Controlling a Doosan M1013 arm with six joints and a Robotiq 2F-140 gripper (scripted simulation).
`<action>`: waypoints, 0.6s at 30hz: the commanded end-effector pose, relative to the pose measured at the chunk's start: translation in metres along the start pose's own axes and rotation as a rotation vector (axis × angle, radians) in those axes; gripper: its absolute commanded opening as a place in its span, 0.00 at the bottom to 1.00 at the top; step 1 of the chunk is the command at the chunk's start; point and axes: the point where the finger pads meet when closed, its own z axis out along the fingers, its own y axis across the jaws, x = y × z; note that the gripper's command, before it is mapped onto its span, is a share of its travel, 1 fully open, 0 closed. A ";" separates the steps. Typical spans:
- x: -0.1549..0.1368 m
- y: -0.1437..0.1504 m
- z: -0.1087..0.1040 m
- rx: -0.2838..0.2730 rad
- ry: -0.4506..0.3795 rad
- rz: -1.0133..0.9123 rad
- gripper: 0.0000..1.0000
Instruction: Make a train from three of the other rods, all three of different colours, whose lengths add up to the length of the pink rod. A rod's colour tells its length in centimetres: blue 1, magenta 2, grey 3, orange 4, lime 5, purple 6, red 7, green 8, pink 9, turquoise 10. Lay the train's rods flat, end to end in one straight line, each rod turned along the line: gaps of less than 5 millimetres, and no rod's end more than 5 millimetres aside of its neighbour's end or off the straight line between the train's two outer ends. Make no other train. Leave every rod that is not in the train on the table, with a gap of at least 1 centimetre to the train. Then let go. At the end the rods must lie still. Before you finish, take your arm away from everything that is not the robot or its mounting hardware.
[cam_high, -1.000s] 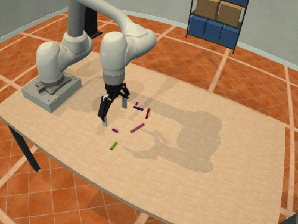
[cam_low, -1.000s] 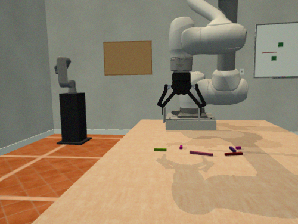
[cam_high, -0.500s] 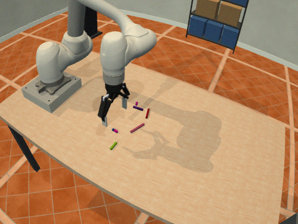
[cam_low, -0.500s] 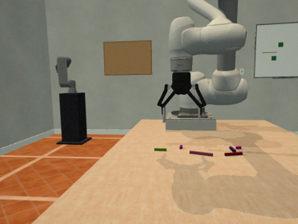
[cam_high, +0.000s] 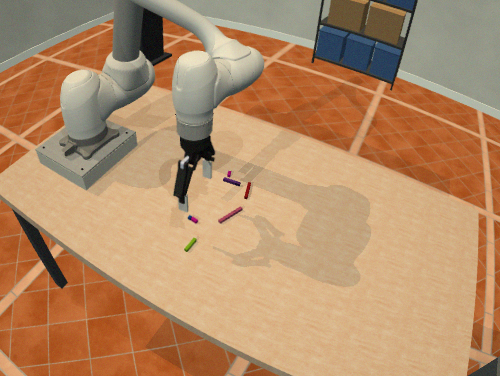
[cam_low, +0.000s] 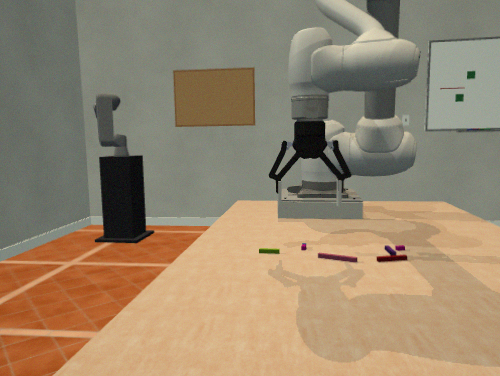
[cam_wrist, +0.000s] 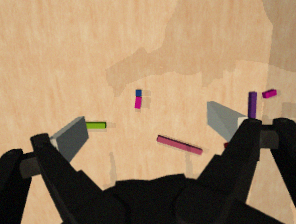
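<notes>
From my wrist view, the red rod (cam_wrist: 226, 145) at right of centre is almost wholly hidden behind a finger (cam_wrist: 225, 120). In my exterior view, the blue rod behind the magenta rod (cam_low: 303, 246) is too small to make out.

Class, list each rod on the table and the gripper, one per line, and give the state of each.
gripper: open, empty, above the table
blue rod: flat, end to end with a magenta rod
magenta rod: flat, joined to the blue rod
second magenta rod: flat, alone
lime rod: flat, alone
pink rod: flat, alone
purple rod: flat, alone
red rod: flat, alone
</notes>
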 end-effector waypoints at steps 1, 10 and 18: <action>-0.007 0.008 -0.002 -0.002 -0.005 -0.167 1.00; -0.014 0.031 0.001 -0.001 -0.006 -0.550 1.00; -0.019 0.049 0.003 0.000 -0.006 -0.855 1.00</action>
